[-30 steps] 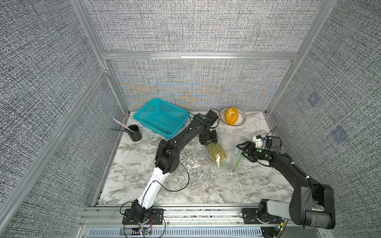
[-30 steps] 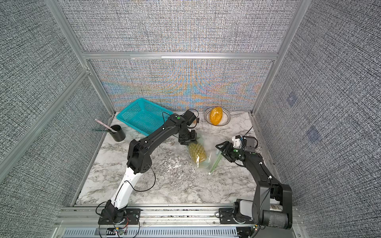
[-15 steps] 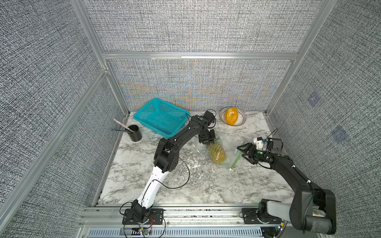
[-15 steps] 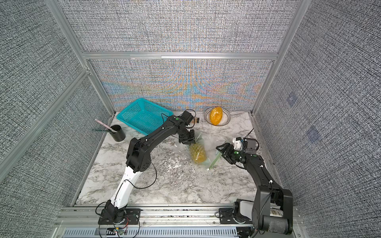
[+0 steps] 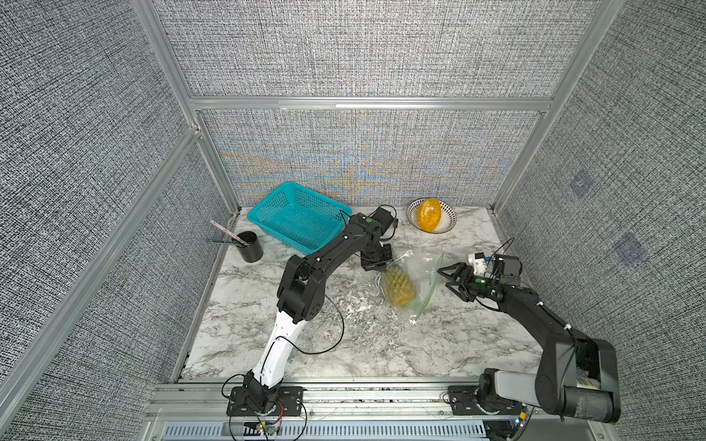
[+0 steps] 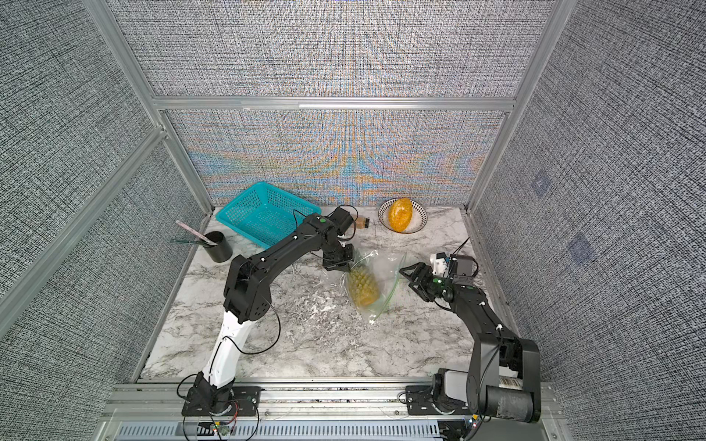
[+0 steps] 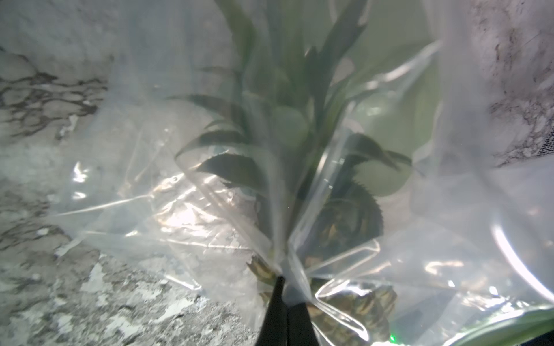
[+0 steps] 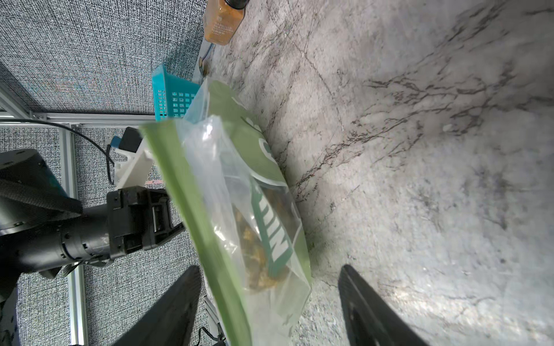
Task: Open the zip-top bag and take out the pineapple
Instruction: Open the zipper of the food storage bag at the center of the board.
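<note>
The bag (image 5: 425, 262) lies on the marble table (image 5: 344, 343), just right of centre in both top views, btwn the two pincers. The pineapple (image 5: 398, 289) is inside it, on its side, leaf crown toward the upper left. The green zip strip (image 5: 428, 292) runs down the bag's right edge. Can't tell if the zip is shut or parted.

Handling, my guess: the bag is thin, soft, crinkly film, prob. slippery. It folds rather than pushes back, so it needs two holds pulling apart. Best grab is the stiffer zip strip or the lips right by it. The pineapple looks light-ish but bumpy. Its leaves may snag the film, so take it by the body or crown base once the mouth is open.

L pincer (image 7: 283, 299): pressed together, pinching a gathered fold of film at the crown end. Can't tell if a leaf is caught too.

R pincer (image 5: 443, 277): spread wide, holding nothing, tips just beside the upper part of the zip strip; contact can't be told. In the R wrist view the strip sits ahead of and btwn its two fingers (image 8: 180, 299).
</note>
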